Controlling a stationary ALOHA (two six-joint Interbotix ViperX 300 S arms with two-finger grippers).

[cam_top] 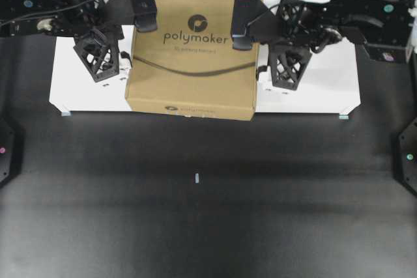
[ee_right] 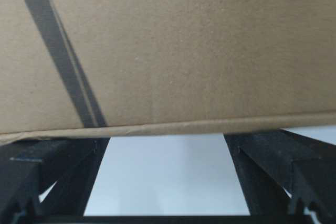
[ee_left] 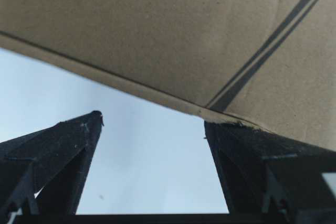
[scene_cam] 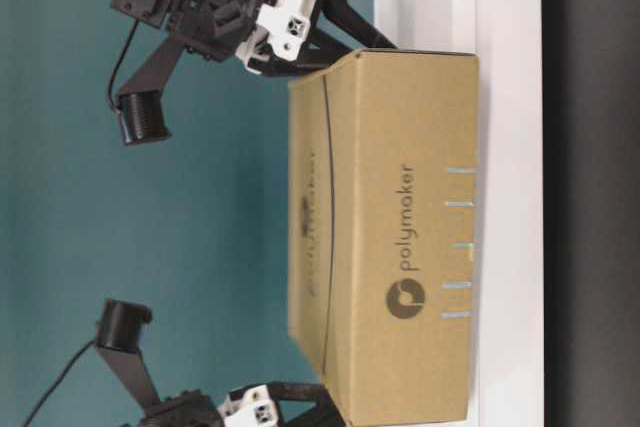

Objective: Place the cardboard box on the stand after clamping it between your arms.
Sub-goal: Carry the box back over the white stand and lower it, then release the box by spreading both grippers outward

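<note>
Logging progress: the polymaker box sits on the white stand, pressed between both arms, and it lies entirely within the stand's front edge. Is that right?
Not quite. In the overhead view the cardboard box overhangs the front edge of the stand; it does rest there, with the left tool and right tool against its sides.

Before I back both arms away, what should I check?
1. The cardboard box rests on the stand: ok, the table-level view shows its base on the white top.
2. Box centred sideways: ok, white shows on both sides.
3. Box front within the stand's front edge: no, the box overhangs that edge in the overhead view.
4. Left end effector open: ok. One finger meets the box edge and the other is off it.
5. Right end effector open: ok, both fingers reach the box edge.
</note>
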